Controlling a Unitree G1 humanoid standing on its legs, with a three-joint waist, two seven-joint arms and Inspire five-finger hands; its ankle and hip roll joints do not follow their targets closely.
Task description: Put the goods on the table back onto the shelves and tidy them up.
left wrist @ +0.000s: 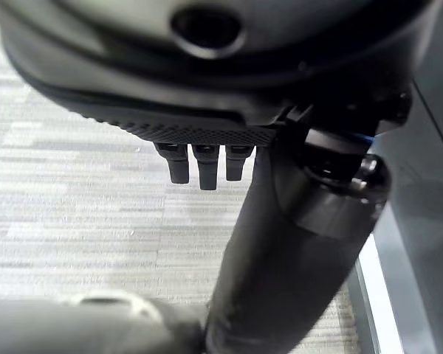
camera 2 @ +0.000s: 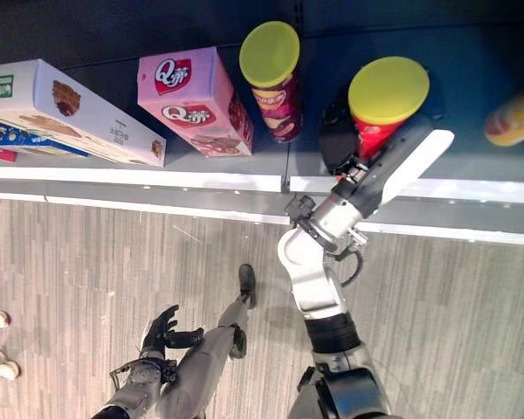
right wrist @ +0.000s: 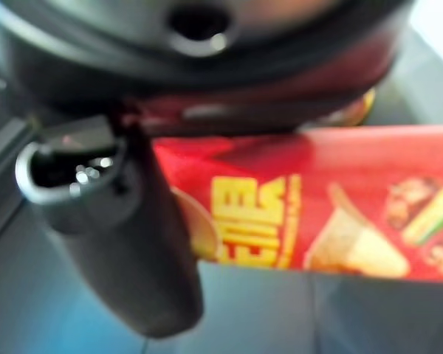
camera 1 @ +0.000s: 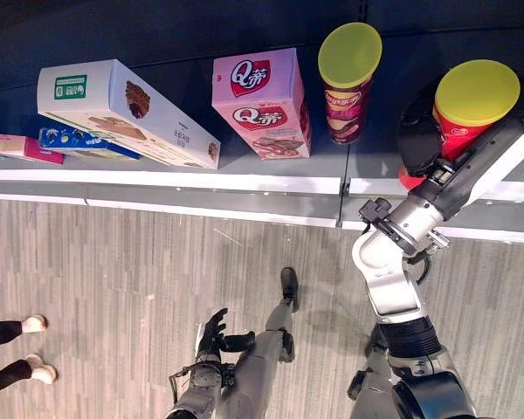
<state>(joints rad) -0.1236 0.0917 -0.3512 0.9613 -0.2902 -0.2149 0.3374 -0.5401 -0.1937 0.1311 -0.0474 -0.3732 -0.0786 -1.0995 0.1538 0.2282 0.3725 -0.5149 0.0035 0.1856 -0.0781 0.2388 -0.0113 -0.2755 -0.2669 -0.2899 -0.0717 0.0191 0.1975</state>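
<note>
My right hand [camera 2: 339,140] is up on the dark shelf [camera 1: 271,170], wrapped around a tall red cardboard snack tube with a yellow-green plastic lid [camera 2: 386,92]. In the right wrist view my thumb [right wrist: 125,243] lies curled across the red tube's printed side [right wrist: 317,199], so I am grasping it, and the tube looks to be standing on the shelf or very nearly so.

Just beside my right hand, toward my left, stands a second tube, dark maroon with a yellow-green lid [camera 1: 349,70]. Further out on that side is a pink cardboard box [camera 1: 262,103], then a tall white carton [camera 1: 122,109] standing beside a blue packet [camera 1: 70,140] and a small pink packet [camera 1: 17,147]. On the far side of my hand an orange-yellow item [camera 2: 513,115] shows at the edge of view; I cannot tell what it is.

My left hand [camera 1: 214,336] hangs low over the grey floor [camera 1: 113,288], well away from the shelf, fingers loose and empty.

The risks, as I judge them: if I let go before the red tube's base sits flat, it could tip and roll off the white shelf edge [camera 1: 201,182]. Pulling my fingers back sideways could drag the tube over or knock the maroon tube into the pink box. A person's feet in white shoes [camera 1: 35,349] are near on the floor.
</note>
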